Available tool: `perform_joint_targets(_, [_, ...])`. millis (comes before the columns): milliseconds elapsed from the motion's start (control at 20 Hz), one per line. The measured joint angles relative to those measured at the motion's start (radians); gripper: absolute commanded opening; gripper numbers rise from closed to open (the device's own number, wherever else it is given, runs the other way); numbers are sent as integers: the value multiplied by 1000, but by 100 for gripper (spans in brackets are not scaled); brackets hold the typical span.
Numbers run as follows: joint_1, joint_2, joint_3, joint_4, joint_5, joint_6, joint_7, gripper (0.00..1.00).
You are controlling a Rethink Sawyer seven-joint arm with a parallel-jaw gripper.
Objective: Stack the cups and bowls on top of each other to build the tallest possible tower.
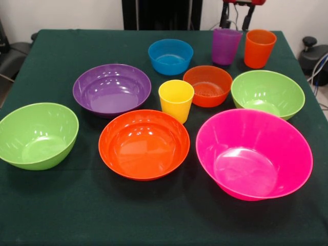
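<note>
The red-and-black claw [237, 19] hangs with fingers spread, gripping nothing, at the worktop's [61, 215] one o'clock edge; the smooth purple plastic tumbler [226, 46] stands just below it.

You're looking at a dark green tabletop [61, 215]; beyond it stands a pale wall [61, 13], with a black chair [10, 54] beside the tabletop's edge.

Red end effector [238, 20] with black fingers
</note>
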Motion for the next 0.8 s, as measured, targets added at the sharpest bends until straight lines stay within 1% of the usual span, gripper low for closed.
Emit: perform_joint_targets(800, [-2,-2,5,0,1,0,0,100])
